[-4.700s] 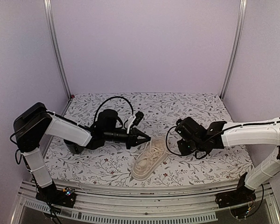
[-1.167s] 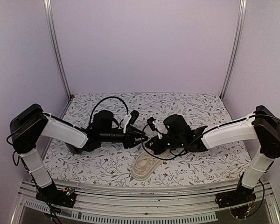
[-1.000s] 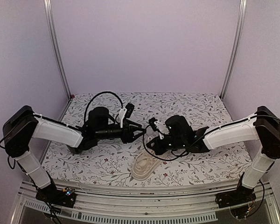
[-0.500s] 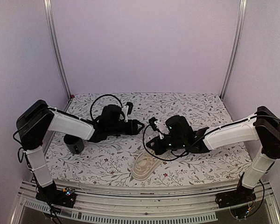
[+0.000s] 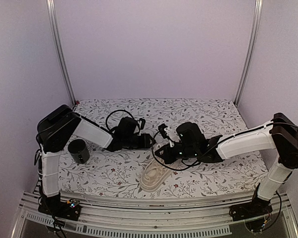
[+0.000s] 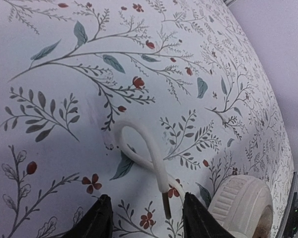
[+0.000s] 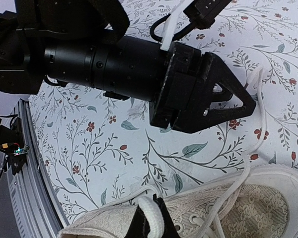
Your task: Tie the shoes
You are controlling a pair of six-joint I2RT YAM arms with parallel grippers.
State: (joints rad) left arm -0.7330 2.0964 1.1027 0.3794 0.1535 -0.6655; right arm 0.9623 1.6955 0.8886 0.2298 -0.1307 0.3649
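The cream shoe [image 5: 156, 176] lies on the floral cloth, pointing toward the near edge. My right gripper [image 5: 160, 152] hovers over its far end, shut on a loop of pale lace [image 7: 152, 210] just above the shoe's lace-patterned upper [image 7: 238, 208]. My left gripper [image 5: 150, 141] sits low over the cloth beside it, jaws open. In the left wrist view a curled lace [image 6: 139, 144] ends in a dark tip [image 6: 166, 207] lying between the two fingers [image 6: 97, 220], untouched. The shoe's ribbed rubber end [image 6: 241, 201] shows at the right.
A dark cup [image 5: 79, 151] stands on the cloth at the left, beside the left arm's upper link. The left gripper's black body [image 7: 203, 89] fills the top of the right wrist view, close to the right gripper. Metal posts [image 5: 59, 54] frame the back corners.
The left gripper has moved right and down toward the shoe and the loose lace end, its arm folding in and uncovering the dark cup. The right gripper has moved left and is now shut on the lace.
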